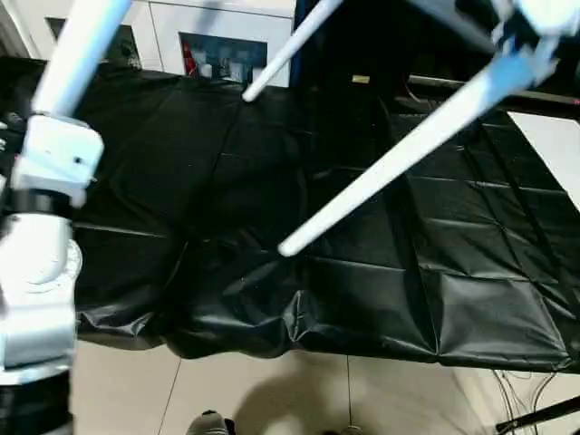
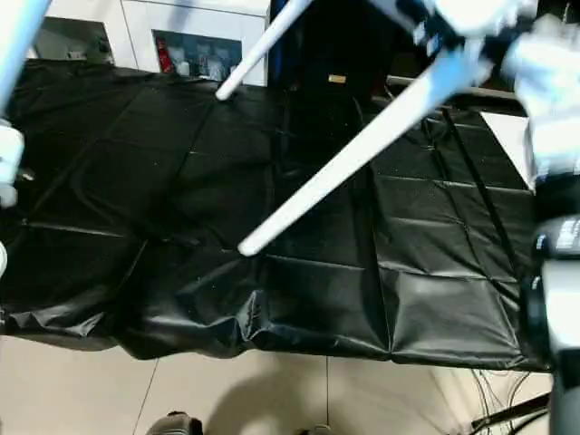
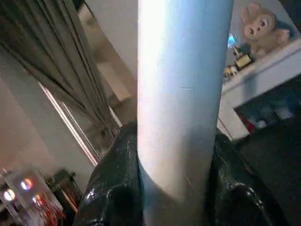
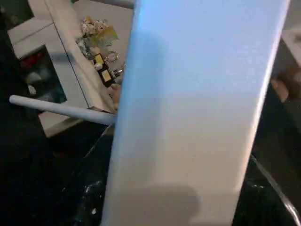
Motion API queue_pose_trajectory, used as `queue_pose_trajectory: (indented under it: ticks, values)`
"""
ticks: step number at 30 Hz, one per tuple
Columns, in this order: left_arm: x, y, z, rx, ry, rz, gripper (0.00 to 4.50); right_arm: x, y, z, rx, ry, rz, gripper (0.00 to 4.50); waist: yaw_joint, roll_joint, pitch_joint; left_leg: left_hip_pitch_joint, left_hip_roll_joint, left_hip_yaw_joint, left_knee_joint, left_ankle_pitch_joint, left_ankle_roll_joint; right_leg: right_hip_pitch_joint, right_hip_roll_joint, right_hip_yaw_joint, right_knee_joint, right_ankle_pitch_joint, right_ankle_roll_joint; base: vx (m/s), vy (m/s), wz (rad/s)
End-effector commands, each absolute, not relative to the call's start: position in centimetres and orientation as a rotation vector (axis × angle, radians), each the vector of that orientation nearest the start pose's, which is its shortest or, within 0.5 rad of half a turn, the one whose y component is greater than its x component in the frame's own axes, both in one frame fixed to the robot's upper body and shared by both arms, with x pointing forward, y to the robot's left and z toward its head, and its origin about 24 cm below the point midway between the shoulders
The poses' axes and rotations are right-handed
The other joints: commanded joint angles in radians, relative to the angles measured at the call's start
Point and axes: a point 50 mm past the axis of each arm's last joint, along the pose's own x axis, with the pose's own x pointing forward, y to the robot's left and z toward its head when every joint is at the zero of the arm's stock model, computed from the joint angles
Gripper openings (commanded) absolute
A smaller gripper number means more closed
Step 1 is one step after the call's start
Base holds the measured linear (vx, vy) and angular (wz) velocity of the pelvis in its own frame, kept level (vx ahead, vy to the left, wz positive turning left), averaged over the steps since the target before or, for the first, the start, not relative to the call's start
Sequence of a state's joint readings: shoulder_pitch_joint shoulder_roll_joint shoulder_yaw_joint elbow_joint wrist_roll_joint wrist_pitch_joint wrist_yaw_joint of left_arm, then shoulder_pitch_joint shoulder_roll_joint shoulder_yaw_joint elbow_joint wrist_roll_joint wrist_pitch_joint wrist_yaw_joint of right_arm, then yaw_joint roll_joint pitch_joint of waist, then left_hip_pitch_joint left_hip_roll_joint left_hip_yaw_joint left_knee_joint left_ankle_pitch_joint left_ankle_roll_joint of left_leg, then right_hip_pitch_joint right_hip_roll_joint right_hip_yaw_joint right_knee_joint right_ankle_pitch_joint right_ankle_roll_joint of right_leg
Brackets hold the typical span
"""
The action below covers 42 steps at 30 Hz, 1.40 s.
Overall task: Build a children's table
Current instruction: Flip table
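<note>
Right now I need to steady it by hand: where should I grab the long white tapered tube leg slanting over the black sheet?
Take the white tube leg around its bare round mid-shaft, from below: it hangs clear of the black sheet, and the right gripper seems to hold its upper end.

Two white legs [image 1: 399, 154] [image 1: 285, 50] slant across the upper right of the head view, barring passage there. Below them the black sheet [image 1: 227, 181] lies bare from left to lower right.
</note>
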<state>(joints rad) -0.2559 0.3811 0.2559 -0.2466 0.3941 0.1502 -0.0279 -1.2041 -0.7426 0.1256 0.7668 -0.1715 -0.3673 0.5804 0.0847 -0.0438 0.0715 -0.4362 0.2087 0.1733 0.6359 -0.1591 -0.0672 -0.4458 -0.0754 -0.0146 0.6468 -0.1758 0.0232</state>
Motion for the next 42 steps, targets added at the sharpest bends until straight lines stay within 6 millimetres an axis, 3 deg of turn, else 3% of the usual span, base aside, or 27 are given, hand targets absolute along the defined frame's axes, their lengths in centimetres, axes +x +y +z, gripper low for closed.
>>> queue_pose_trajectory:
  ticks: [1,3,4,5,6,7,10,13,14,16,17,19,22,24,29,32,33,35,36,37,39,42]
  values:
    - [27.2,22.8,19.1,0.714,-0.413,0.25,1.4,35.9,-18.8,34.8,-1.286,-0.642,0.5,1.95,-0.007,-0.013,-0.086,0.034,0.006,0.011,-0.056,-0.216,0.07,0.048,-0.021,0.008,-0.066,-0.143,-0.211,0.0,0.0,0.0]
    - [27.2,22.6,18.0,0.695,-0.376,0.235,1.39,35.8,-18.9,35.7,-1.309,-0.658,0.477,1.95,-0.009,-0.016,-0.086,0.035,0.007,0.011,-0.056,-0.229,0.066,0.046,-0.02,0.009,-0.067,-0.156,-0.201,0.0,0.0,0.0]
    - [27.2,22.4,17.5,0.686,-0.358,0.225,1.39,35.7,-19.0,36.1,-1.315,-0.665,0.466,1.95,-0.011,-0.023,-0.086,0.034,0.008,0.012,-0.056,-0.224,0.064,0.046,-0.018,0.008,-0.067,-0.147,-0.198,0.0,0.0,0.0]
    - [27.2,22.3,17.2,0.679,-0.346,0.219,1.38,35.7,-19.0,36.3,-1.321,-0.667,0.463,1.95,-0.01,-0.022,-0.084,0.034,0.008,0.011,-0.057,-0.222,0.064,0.046,-0.018,0.008,-0.065,-0.141,-0.193,0.0,0.0,0.0]
    - [27.3,22.0,16.1,0.644,-0.301,0.199,1.38,35.5,-19.0,36.9,-1.348,-0.675,0.452,1.95,-0.013,-0.031,-0.084,0.033,0.009,0.013,-0.056,-0.223,0.066,0.045,-0.017,0.008,-0.065,-0.141,-0.192,0.0,0.0,0.0]
    - [27.3,21.9,15.8,0.636,-0.287,0.192,1.38,35.5,-19.0,37.0,-1.355,-0.676,0.451,1.95,-0.01,-0.027,-0.084,0.036,0.009,0.011,-0.056,-0.228,0.066,0.042,-0.017,0.008,-0.066,-0.146,-0.192,0.0,0.0,0.0]
    - [27.6,21.3,13.7,0.575,-0.195,0.133,1.38,35.4,-18.8,37.6,-1.398,-0.682,0.455,1.95,-0.013,-0.041,-0.082,0.033,0.01,0.013,-0.056,-0.23,0.066,0.041,-0.016,0.01,-0.066,-0.145,-0.182,0.0,0.0,0.0]
    - [27.7,20.8,11.0,0.525,-0.089,0.084,1.38,35.2,-17.9,38.1,-1.405,-0.715,0.496,1.95,-0.014,-0.04,-0.082,0.036,0.01,0.012,-0.056,-0.256,0.058,0.037,-0.016,0.01,-0.067,-0.161,-0.176,0.0,0.0,0.0]
    - [27.7,20.7,9.7,0.494,-0.035,0.068,1.38,35.0,-17.4,38.2,-1.409,-0.724,0.535,1.95,-0.019,-0.052,-0.081,0.034,0.01,0.013,-0.057,-0.267,0.058,0.038,-0.016,0.01,-0.068,-0.17,-0.169,0.0,0.0,0.0]
    - [27.7,20.6,8.7,0.488,0.0,0.057,1.38,34.9,-16.9,38.1,-1.395,-0.741,0.574,1.95,-0.024,-0.055,-0.081,0.035,0.013,0.01,-0.059,-0.28,0.054,0.036,-0.016,0.01,-0.068,-0.174,-0.162,0.0,0.0,0.0]
    - [27.7,20.6,8.7,0.487,0.002,0.057,1.38,34.9,-16.9,38.1,-1.393,-0.743,0.577,2.51,-0.026,-0.054,-0.08,0.035,0.013,0.009,-0.06,-0.285,0.051,0.035,-0.017,0.01,-0.069,-0.175,-0.159,0.0,0.0,0.0]
    - [27.7,20.6,7.2,0.474,0.05,0.063,1.38,34.8,-15.9,37.9,-1.293,-0.788,0.647,2.58,-0.039,-0.07,-0.082,0.035,0.014,0.008,-0.06,-0.289,0.048,0.037,-0.015,0.009,-0.069,-0.172,-0.155,0.0,0.0,0.0]
    - [27.8,20.6,6.8,0.478,0.059,0.064,1.38,34.7,-15.4,37.6,-1.258,-0.811,0.673,2.95,-0.046,-0.072,-0.082,0.039,0.017,0.006,-0.063,-0.299,0.036,0.034,-0.015,0.009,-0.07,-0.164,-0.153,0.0,0.0,0.0]
    - [27.9,20.6,6.7,0.481,0.056,0.073,1.38,34.8,-15.1,37.2,-1.239,-0.828,0.682,3.06,-0.048,-0.08,-0.081,0.04,0.018,0.006,-0.063,-0.303,0.028,0.033,-0.014,0.008,-0.069,-0.162,-0.151,0.0,0.0,0.0]
    - [28.0,20.9,6.7,0.492,0.051,0.087,1.38,34.6,-14.9,37.0,-1.179,-0.912,0.65,3.46,-0.051,-0.081,-0.081,0.042,0.017,0.004,-0.064,-0.34,0.001,0.032,-0.015,0.007,-0.07,-0.185,-0.141,0.0,0.0,0.0]
    - [28.1,21.2,6.6,0.504,0.052,0.091,1.38,34.2,-14.9,36.5,-1.053,-1.015,0.632,3.57,-0.05,-0.077,-0.083,0.043,0.016,0.003,-0.065,-0.34,-0.002,0.032,-0.017,0.008,-0.072,-0.177,-0.135,0.0,0.0,0.0]
    - [28.3,21.2,6.6,0.507,0.051,0.091,1.38,34.1,-14.8,36.0,-0.982,-1.03,0.651,3.57,-0.051,-0.07,-0.084,0.043,0.016,0.001,-0.066,-0.337,-0.01,0.034,-0.016,0.007,-0.068,-0.164,-0.136,0.0,0.0,0.0]
    - [28.5,21.3,6.6,0.514,0.053,0.09,1.38,33.9,-14.7,34.6,-0.834,-1.061,0.693,3.57,-0.054,-0.071,-0.085,0.047,0.017,0.005,-0.067,-0.353,0.006,0.035,-0.018,0.008,-0.073,-0.136,-0.131,0.0,0.0,0.0]
    - [28.7,21.3,6.6,0.519,0.053,0.088,1.38,33.9,-14.6,33.8,-0.752,-1.059,0.703,3.57,-0.061,-0.063,-0.085,0.044,0.017,-0.004,-0.073,-0.401,0.001,0.033,-0.02,0.005,-0.073,-0.203,-0.123,0.0,0.0,0.0]
    - [28.9,21.4,6.6,0.522,0.053,0.086,1.38,33.9,-14.5,33.0,-0.671,-1.064,0.711,3.57,-0.058,-0.062,-0.091,0.055,0.02,-0.003,-0.069,-0.393,-0.002,0.027,-0.018,0.005,-0.077,-0.194,-0.13,0.0,0.0,0.0]
    - [29.2,21.4,6.7,0.528,0.053,0.081,1.38,33.7,-14.2,31.6,-0.591,-1.074,0.725,3.57,-0.052,-0.054,-0.085,0.062,0.023,-0.002,-0.072,-0.404,-0.009,0.019,-0.015,0.006,-0.079,-0.191,-0.144,0.0,0.0,0.0]
    - [29.4,21.5,6.8,0.532,0.048,0.077,1.38,33.2,-13.6,30.6,-0.569,-1.099,0.742,3.57,-0.051,-0.047,-0.083,0.051,0.019,-0.01,-0.083,-0.44,-0.055,0.035,-0.014,0.003,-0.078,-0.227,-0.136,0.0,0.0,0.0]
